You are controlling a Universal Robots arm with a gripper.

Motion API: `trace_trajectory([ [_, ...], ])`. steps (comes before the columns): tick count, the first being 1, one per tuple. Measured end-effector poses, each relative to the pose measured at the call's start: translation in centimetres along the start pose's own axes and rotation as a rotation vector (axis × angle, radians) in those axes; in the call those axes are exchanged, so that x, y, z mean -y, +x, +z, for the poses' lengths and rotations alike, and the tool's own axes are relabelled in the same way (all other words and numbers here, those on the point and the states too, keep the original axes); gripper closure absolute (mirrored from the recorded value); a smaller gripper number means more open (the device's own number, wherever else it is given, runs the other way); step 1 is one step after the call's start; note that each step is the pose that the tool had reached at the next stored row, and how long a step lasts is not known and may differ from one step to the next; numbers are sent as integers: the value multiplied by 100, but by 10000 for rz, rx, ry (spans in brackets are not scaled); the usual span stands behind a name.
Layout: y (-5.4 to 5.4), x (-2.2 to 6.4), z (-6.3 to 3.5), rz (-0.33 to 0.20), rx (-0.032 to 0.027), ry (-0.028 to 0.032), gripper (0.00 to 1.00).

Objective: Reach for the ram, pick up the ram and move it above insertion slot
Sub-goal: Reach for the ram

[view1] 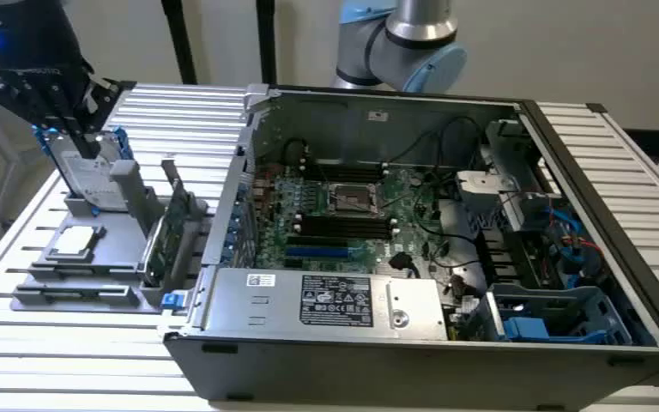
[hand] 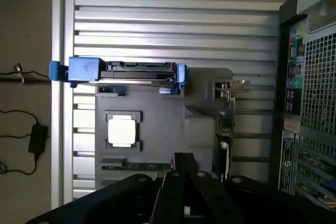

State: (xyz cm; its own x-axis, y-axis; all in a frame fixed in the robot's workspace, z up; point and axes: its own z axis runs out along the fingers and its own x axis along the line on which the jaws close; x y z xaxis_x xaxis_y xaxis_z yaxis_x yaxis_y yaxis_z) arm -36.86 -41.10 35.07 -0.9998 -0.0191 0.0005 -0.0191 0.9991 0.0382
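Note:
The ram (hand: pixel 137 165) is a thin green stick lying along one edge of the grey parts holder (hand: pixel 157 124), just past the silver processor (hand: pixel 123 131). My gripper (view1: pixel 61 116) hangs at the exterior view's upper left, above the holder, on the ram's side of the silver hard drive with blue rails (view1: pixel 83 167). In the wrist view the gripper's dark body (hand: pixel 181 182) sits close to the ram's end and holds nothing I can see. The motherboard's dark memory slots (view1: pixel 347 226) lie inside the open computer case (view1: pixel 421 352).
A larger green expansion card (view1: pixel 169 227) stands upright in the holder between the gripper and the case. The hard drive (hand: pixel 123 72) stands on edge at the holder's other end. The case's side wall (hand: pixel 310 108) rises beside the holder. A slatted metal table (view1: pixel 604 137) carries everything.

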Motion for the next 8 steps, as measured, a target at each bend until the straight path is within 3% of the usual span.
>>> trace_trajectory([
  [8, 0, 0, 0, 0, 0, 0, 89],
])
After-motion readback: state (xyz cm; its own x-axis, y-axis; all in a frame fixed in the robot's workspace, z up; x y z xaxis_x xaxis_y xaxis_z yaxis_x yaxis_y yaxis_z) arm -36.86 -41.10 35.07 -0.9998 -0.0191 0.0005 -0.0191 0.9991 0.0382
